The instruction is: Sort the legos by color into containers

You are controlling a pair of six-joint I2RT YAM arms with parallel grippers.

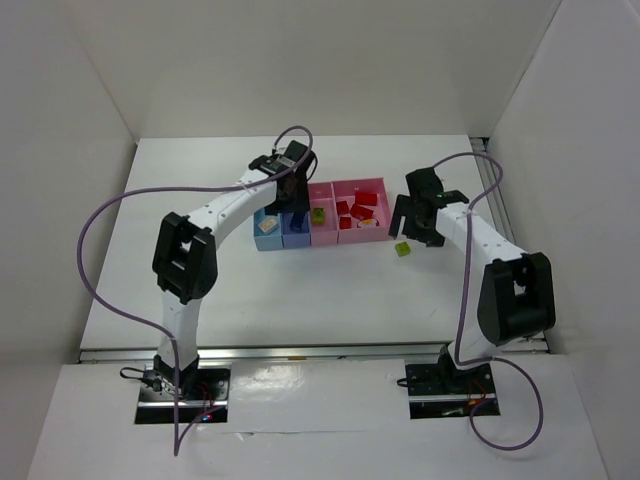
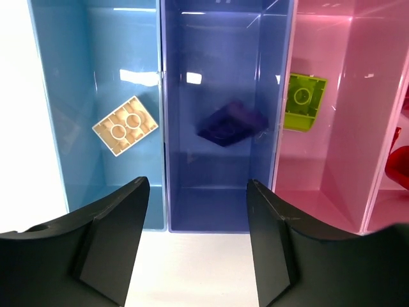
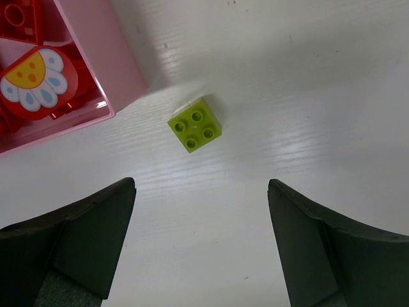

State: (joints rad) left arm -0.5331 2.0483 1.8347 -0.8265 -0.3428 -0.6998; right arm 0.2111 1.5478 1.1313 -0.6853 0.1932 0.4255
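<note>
While left gripper (image 2: 198, 184) hangs released over the darker blue bin (image 2: 217, 204), right gripper (image 3: 201, 184), also released, hovers over a yellow-green brick (image 3: 195, 124) lying beside the wide pink bin (image 3: 96, 57), toward the right edge of the tabletop (image 3: 300, 77).

A dark purple brick (image 2: 231, 123) lies in the darker blue bin (image 2: 223, 211), with a tan brick (image 2: 125, 125) left and a yellow-green brick (image 2: 304, 102) right in neighbouring bins.

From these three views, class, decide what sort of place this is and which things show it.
Probably a robot lab cell: a left arm and right arm bolted at the edge of a white table, plain white walls around it, only bins and legos set out.
</note>
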